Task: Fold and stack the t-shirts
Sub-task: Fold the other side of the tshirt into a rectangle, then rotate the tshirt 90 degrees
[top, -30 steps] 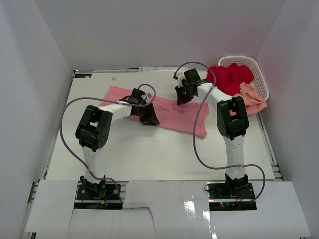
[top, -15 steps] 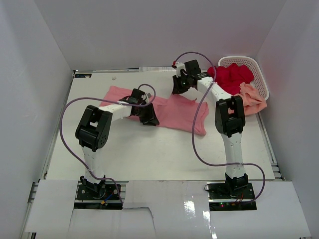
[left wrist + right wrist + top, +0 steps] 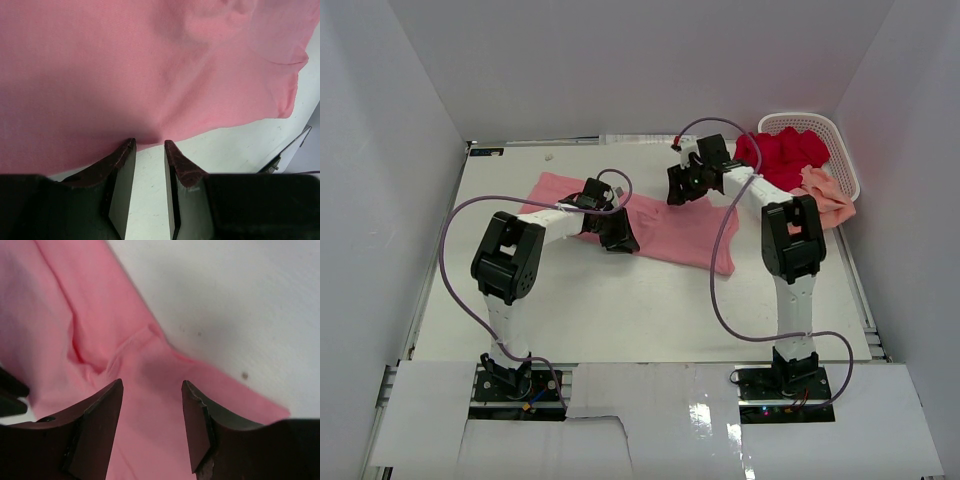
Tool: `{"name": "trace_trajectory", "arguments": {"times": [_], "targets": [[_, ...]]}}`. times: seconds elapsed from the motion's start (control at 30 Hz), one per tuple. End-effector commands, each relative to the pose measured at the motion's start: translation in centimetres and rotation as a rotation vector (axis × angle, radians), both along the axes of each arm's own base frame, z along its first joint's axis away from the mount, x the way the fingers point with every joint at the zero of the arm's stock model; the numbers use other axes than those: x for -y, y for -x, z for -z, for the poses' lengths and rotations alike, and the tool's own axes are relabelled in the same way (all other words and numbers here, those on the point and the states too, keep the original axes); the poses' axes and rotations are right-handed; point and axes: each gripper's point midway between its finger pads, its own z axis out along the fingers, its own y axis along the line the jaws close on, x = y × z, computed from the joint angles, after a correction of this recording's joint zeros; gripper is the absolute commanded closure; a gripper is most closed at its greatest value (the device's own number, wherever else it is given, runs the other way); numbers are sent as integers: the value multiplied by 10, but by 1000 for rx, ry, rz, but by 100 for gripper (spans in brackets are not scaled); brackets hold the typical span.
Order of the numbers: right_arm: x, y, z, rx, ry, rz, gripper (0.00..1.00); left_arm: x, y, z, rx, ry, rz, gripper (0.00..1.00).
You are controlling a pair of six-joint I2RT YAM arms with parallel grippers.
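Pink shirt (image 3: 670,228): flat, mid worktop (image 3: 620,310)
Left jaws: a little apart at its near edge
Right jaws: wide apart over its far edge
Risk: jaws shut on no cloth, fold goes crooked

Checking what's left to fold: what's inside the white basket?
A crumpled red t-shirt fills the basket; a peach t-shirt drapes over its near rim. Anything beneath them is covered.

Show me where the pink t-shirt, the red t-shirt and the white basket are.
pink t-shirt (image 3: 685,235), top external view, on its flat cloth between the two arms.
red t-shirt (image 3: 785,158), top external view, on the middle of the bunched heap in the basket.
white basket (image 3: 800,118), top external view, on its far rim.
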Motion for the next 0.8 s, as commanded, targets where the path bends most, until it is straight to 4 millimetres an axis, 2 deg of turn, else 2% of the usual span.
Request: {"name": "trace_trajectory", "arguments": {"times": [0.0, 0.03, 0.07, 0.1, 0.13, 0.17, 0.23, 0.27, 0.3, 0.33, 0.37, 0.4, 0.43, 0.47, 0.5, 0.53, 0.57, 0.6, 0.63, 0.7, 0.73, 0.77], "targets": [[12, 4, -89, 158, -53, 74, 43, 1, 7, -23, 29, 7, 21, 59], [21, 17, -77, 110, -33, 105, 43, 4, -1, -33, 57, 14, 22, 59], [26, 28, -89, 104, -40, 138, 43, 4, -6, -43, 81, 10, 18, 59], [31, 39, -84, 80, -25, 144, 43, 3, -7, -51, 82, 4, 21, 59], [39, 55, -66, 24, 3, 186, 43, 7, -22, -74, 131, 22, 16, 59], [44, 64, -74, 25, -1, 210, 44, 9, -27, -89, 161, 36, 25, 59], [52, 80, -64, 3, 35, 240, 48, 5, -38, -112, 184, 53, 19, 57], [57, 93, -56, -21, 54, 251, 53, 6, -51, -134, 235, 73, 22, 54], [57, 100, -51, -37, 65, 258, 62, -5, -59, -139, 231, 72, 6, 52], [61, 107, -45, -52, 93, 269, 80, -13, -67, -143, 236, 70, -9, 50], [64, 118, -34, -81, 116, 274, 86, -24, -81, -152, 258, 73, -33, 49], [63, 125, -28, -103, 124, 277, 90, -50, -96, -146, 225, 95, -75, 49], [65, 130, -22, -117, 136, 281, 92, -63, -104, -144, 215, 107, -97, 49], [68, 141, -8, -149, 160, 288, 92, -78, -117, -135, 199, 100, -128, 49], [68, 147, -3, -162, 173, 305, 92, -106, -131, -130, 195, 89, -180, 49], [68, 152, 2, -174, 179, 303, 92, -119, -139, -124, 194, 72, -202, 49], [71, 162, 13, -199, 198, 308, 90, -131, -150, -127, 209, 52, -222, 49], [71, 169, 18, -214, 208, 313, 87, -151, -162, -105, 188, 7, -254, 49], [70, 171, 19, -208, 204, 314, 81, -161, -168, -98, 180, -11, -271, 49], [73, 181, 28, -220, 219, 324, 81, -177, -184, -94, 193, -38, -300, 49], [74, 183, 27, -217, 215, 334, 80, -181, -189, -79, 176, -61, -312, 49], [73, 183, 28, -212, 208, 337, 81, -183, -194, -76, 185, -76, -321, 49]]}}
